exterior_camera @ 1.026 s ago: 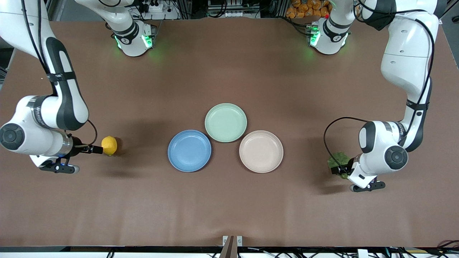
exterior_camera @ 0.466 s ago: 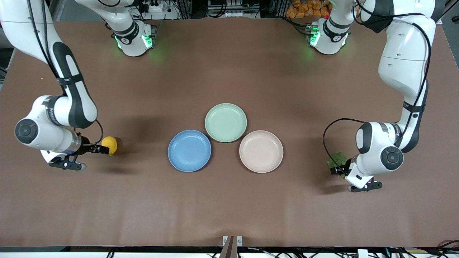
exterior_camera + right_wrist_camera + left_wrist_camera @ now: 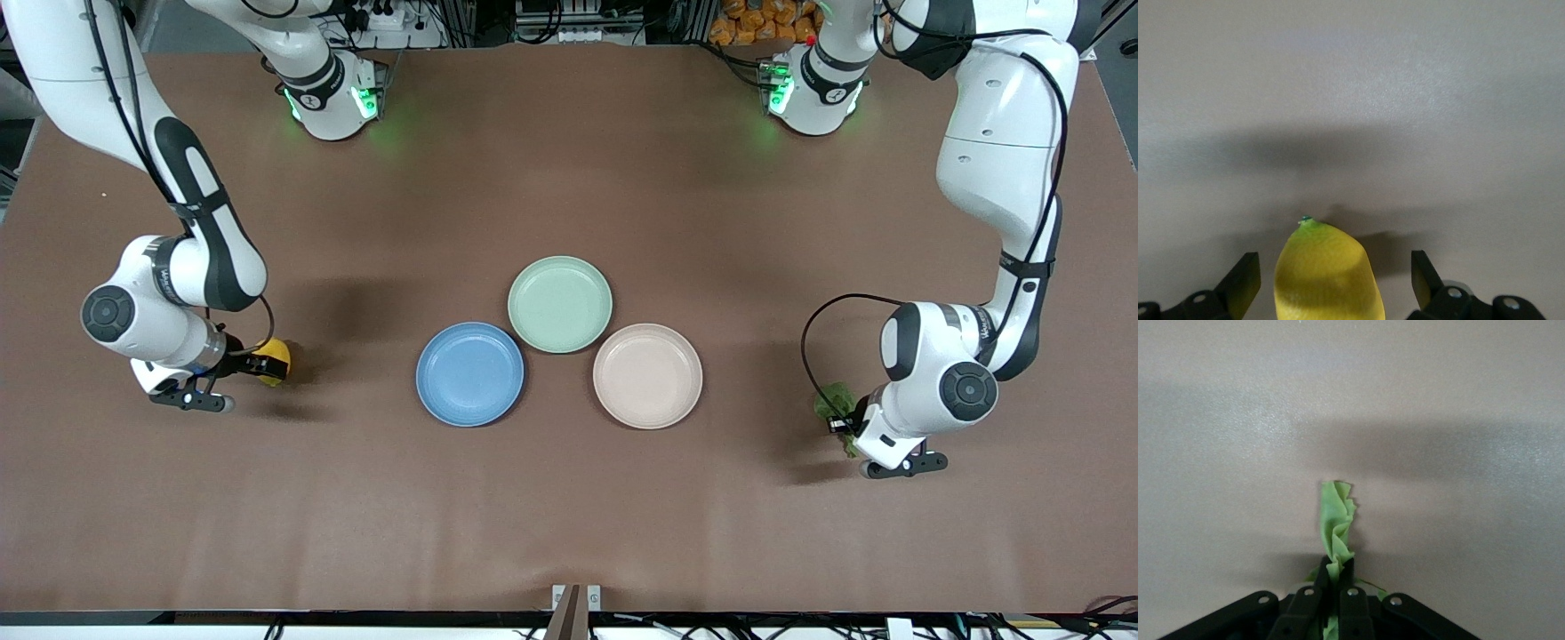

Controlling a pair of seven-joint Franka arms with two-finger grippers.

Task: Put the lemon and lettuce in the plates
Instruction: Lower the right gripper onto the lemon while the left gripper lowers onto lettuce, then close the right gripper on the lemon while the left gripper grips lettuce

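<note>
The yellow lemon (image 3: 276, 359) lies on the table toward the right arm's end. My right gripper (image 3: 256, 365) is down at it, open, and the lemon (image 3: 1327, 277) sits between its two fingers (image 3: 1245, 283) without either touching it. Toward the left arm's end, my left gripper (image 3: 843, 425) is low at the table and shut on the green wrinkly lettuce (image 3: 830, 400). In the left wrist view the lettuce (image 3: 1338, 520) sticks out past the closed left gripper (image 3: 1336, 577). The blue plate (image 3: 469, 373) and the beige-pink plate (image 3: 647, 376) stand side by side mid-table.
A light green plate (image 3: 560, 304) sits farther from the front camera, close to both other plates. The brown table mat (image 3: 569, 516) is bare between the plates and each gripper. The arm bases stand along the table's back edge.
My left gripper has shut on the lettuce. My right arm has slid toward the lemon, so its open fingers now stand on either side of it.
</note>
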